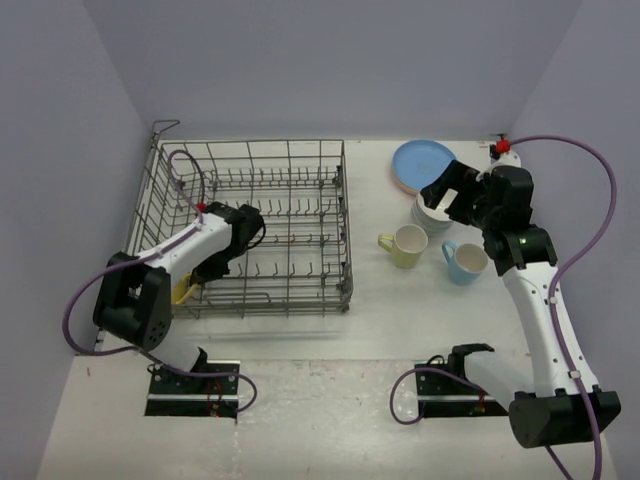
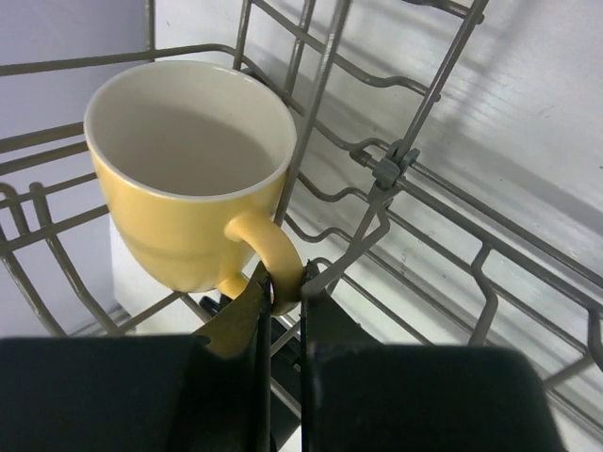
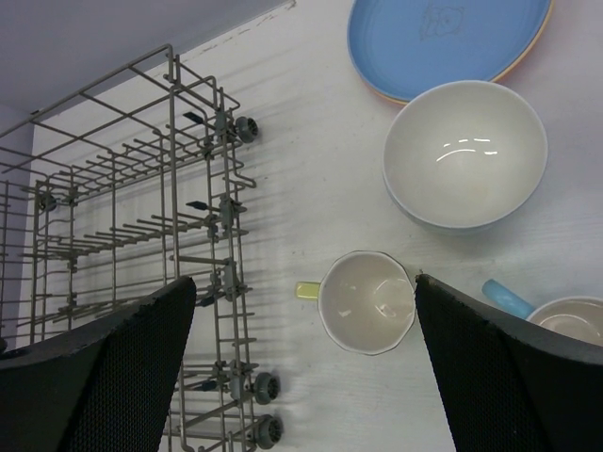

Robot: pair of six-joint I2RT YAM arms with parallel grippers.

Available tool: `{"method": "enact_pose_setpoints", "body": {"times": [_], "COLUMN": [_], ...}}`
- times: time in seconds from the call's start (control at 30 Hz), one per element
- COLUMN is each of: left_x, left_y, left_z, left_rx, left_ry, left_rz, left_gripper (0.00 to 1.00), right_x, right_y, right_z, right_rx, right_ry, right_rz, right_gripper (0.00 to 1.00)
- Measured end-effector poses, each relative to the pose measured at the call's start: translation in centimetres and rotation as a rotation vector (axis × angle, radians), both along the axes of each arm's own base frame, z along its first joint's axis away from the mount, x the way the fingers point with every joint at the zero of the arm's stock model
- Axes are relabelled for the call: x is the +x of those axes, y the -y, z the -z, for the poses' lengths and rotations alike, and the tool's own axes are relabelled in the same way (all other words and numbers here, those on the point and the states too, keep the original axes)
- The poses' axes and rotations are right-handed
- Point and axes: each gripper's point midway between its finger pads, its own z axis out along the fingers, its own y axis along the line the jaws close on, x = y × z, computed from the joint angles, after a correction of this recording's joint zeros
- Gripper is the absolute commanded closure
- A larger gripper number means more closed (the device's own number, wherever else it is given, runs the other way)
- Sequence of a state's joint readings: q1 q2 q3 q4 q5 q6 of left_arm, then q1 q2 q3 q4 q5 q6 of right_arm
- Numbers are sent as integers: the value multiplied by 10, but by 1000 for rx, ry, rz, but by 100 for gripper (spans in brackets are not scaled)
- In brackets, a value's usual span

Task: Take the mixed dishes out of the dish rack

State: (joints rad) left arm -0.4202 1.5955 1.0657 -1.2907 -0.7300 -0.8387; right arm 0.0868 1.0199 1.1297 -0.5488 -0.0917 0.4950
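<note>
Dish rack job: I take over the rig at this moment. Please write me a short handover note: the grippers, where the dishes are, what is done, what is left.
Left gripper: shut on the handle of the yellow mug, which sits inside the dish rack, in the near-left corner.
Right gripper: open, empty, above the pale yellow-green mug.
Done: the yellow mug is in the rack. Still on the table, right of the rack, are the blue plate on top of its stack, the white bowl, the pale yellow-green mug and the light blue mug.
Left: let go of the yellow mug in the rack, then load the dishes still on the table. No other dish shows in the rack.
</note>
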Motion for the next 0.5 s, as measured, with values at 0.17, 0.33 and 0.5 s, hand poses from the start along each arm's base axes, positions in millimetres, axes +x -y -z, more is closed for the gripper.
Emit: {"method": "enact_pose_setpoints", "body": {"times": [0.17, 0.33, 0.5], "left_x": [0, 7, 23], "left_y": [3, 7, 16], "left_z": [-21, -50, -83], "left_rx": [-69, -134, -209], "left_ry": [122, 246, 365], "left_rz": [-8, 6, 54], "left_gripper": [100, 100, 100], "right_x": [-1, -1, -3], "right_y": [1, 1, 4], "right_z": [2, 1, -4], "right_rx": [-4, -9, -16], "right_ry": [-8, -4, 14], "right_rz": [3, 3, 17], "right_gripper": [1, 1, 1]}}
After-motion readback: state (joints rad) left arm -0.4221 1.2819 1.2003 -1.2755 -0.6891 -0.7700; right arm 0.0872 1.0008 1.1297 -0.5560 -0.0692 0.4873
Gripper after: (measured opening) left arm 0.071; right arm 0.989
